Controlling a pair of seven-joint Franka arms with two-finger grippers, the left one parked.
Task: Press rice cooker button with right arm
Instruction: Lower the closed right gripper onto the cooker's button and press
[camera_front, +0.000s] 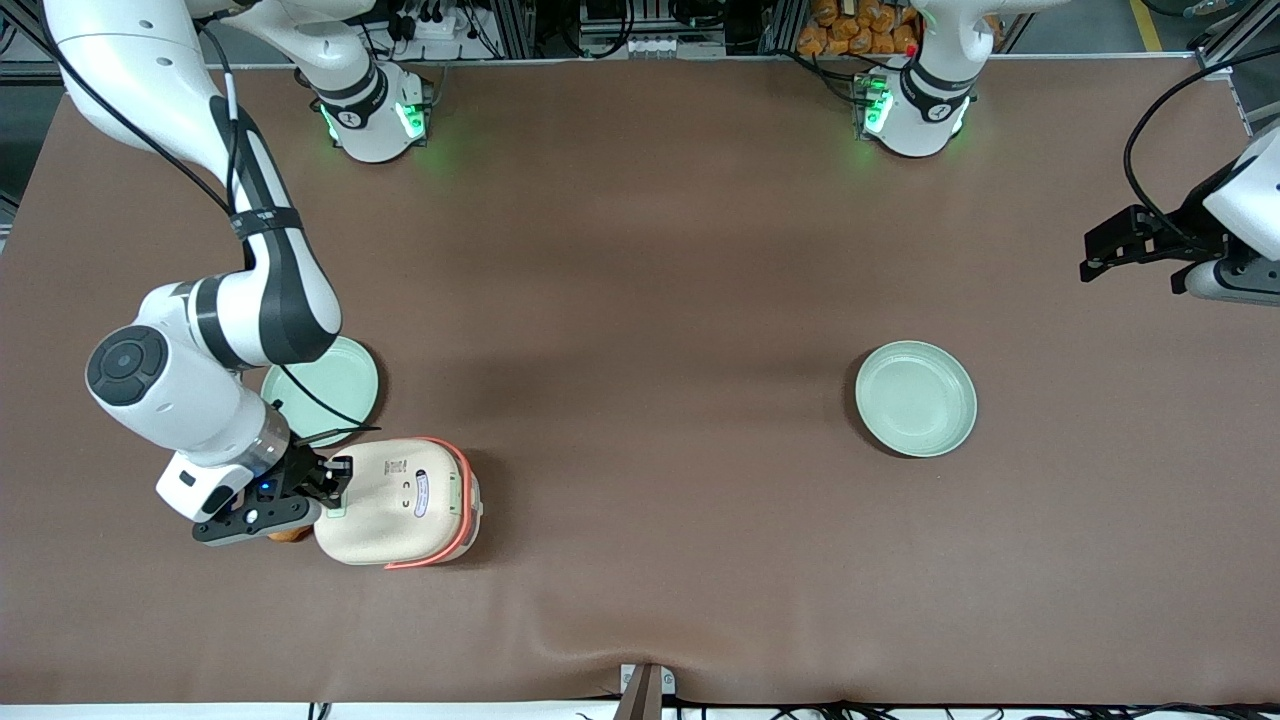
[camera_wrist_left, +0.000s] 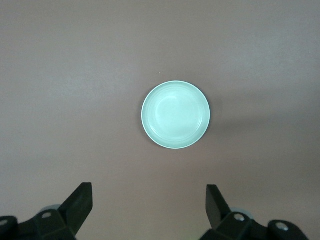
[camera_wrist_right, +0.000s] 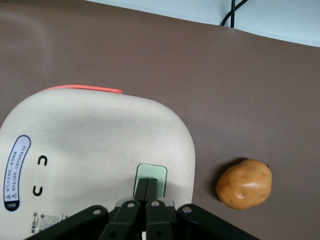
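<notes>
The rice cooker (camera_front: 400, 500) is cream with a coral-pink band and stands near the front of the table at the working arm's end. Its closed lid (camera_wrist_right: 90, 150) carries a pale green button (camera_wrist_right: 152, 172) at the edge. My gripper (camera_wrist_right: 147, 184) is shut, the two fingers pressed together with their tips on that button. In the front view the gripper (camera_front: 335, 478) sits at the cooker's edge on the working arm's side, under the bent white right arm (camera_front: 215, 330).
A potato (camera_wrist_right: 244, 183) lies on the brown table beside the cooker, close to the gripper. One pale green plate (camera_front: 335, 385) sits just farther from the front camera than the cooker, partly under the arm. Another plate (camera_front: 916, 398) lies toward the parked arm's end.
</notes>
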